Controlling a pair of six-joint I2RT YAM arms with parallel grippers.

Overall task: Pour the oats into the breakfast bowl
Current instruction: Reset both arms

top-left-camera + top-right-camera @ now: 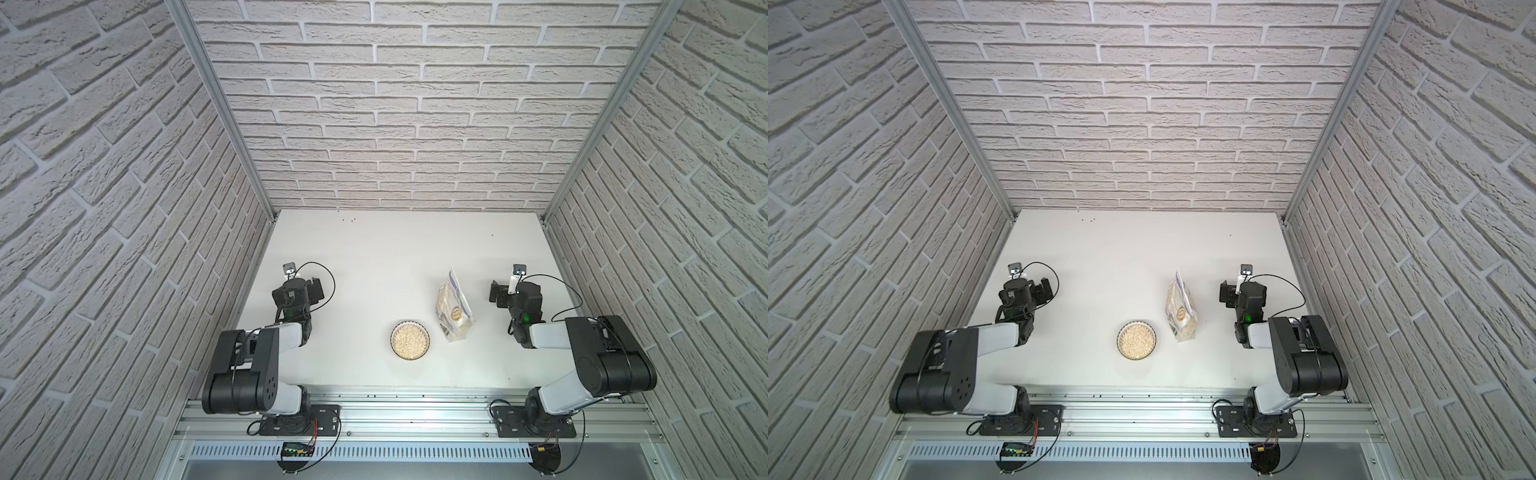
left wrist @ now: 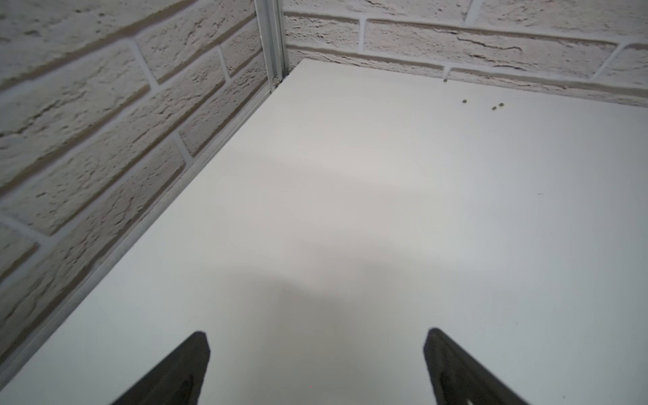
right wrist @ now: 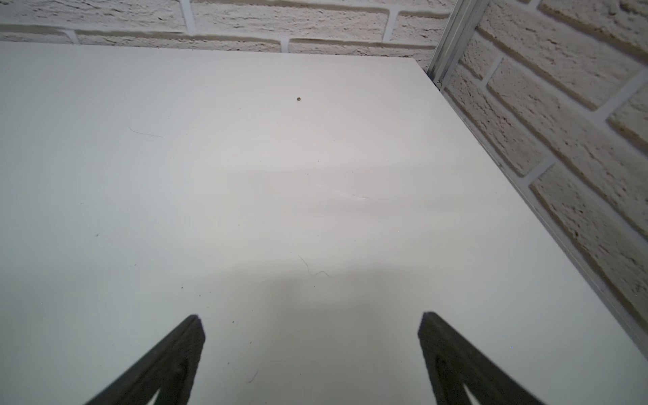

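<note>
- The left arm sits folded on its own side, its elbow drawn back above its base and its forearm reaching forward.
- The left gripper points forward and slightly down, its two dark fingers spread wide apart and gripping nothing.
- The right arm mirrors that fold on its own side.
- The right gripper likewise has its fingers wide apart, touching nothing.

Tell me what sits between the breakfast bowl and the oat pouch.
Nothing: only a narrow strip of bare white table separates the breakfast bowl from the oat pouch, as both top views show.
</note>
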